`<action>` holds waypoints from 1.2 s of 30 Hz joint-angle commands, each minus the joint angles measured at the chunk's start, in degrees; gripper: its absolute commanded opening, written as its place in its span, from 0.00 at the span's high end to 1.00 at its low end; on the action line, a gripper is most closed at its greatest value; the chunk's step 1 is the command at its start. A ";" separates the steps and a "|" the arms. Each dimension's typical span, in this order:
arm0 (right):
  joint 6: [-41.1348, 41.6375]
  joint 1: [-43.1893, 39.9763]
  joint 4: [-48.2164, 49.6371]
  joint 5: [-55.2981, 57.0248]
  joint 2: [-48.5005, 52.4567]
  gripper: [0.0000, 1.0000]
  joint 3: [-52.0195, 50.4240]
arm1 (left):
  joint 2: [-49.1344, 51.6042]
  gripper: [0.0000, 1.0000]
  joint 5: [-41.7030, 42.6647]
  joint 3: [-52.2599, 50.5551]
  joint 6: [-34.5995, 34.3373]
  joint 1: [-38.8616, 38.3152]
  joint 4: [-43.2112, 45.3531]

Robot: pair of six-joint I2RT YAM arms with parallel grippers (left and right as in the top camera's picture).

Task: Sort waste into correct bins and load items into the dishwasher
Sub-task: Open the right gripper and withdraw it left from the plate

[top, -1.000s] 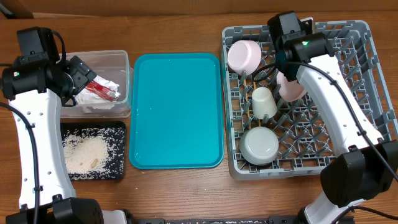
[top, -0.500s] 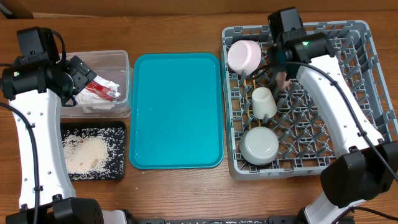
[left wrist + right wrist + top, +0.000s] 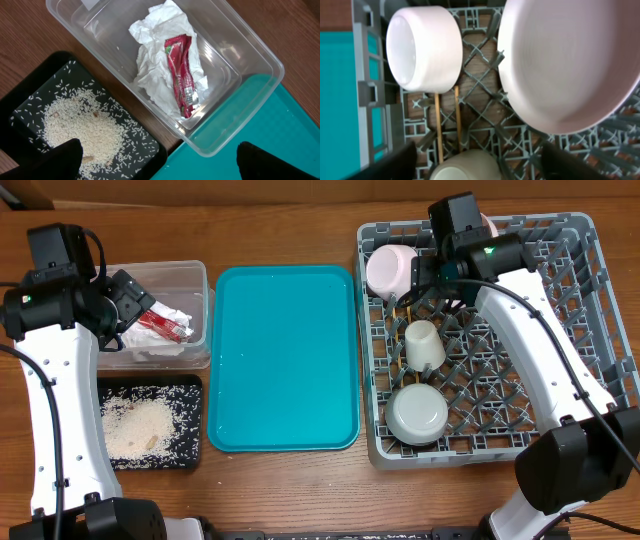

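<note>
The pale pink plate (image 3: 570, 65) stands on edge among the pegs at the back of the dishwasher (image 3: 560, 380), mostly hidden under my right arm in the overhead view (image 3: 488, 223). My right gripper (image 3: 480, 166) is open just in front of it and holds nothing. It hangs over the cream cup (image 3: 465, 167), with the pink bowl (image 3: 422, 47) and two chopsticks (image 3: 438, 127) to its left. A grey-green bowl (image 3: 417, 414) lies nearer the front. My left gripper (image 3: 160, 165) is open and empty above the clear tub (image 3: 260, 60), which holds the napkin (image 3: 160, 60) and red sauce packet (image 3: 181, 75).
A black tray (image 3: 190, 450) with loose rice (image 3: 135, 428) sits in front of the clear tub. The bare teal tray (image 3: 285, 360) lies between the bins and the dish rack. Upright pegs fill the rack's right half.
My right gripper has gone from shut to open, letting go of the pink plate. The plate moved from the middle to the rack's back rows. The left arm has not moved.
</note>
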 commanded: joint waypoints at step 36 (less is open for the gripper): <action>0.50 15.69 9.46 -12.24 0.09 0.68 -14.29 | 0.48 0.00 0.04 1.03 -1.16 -0.37 0.07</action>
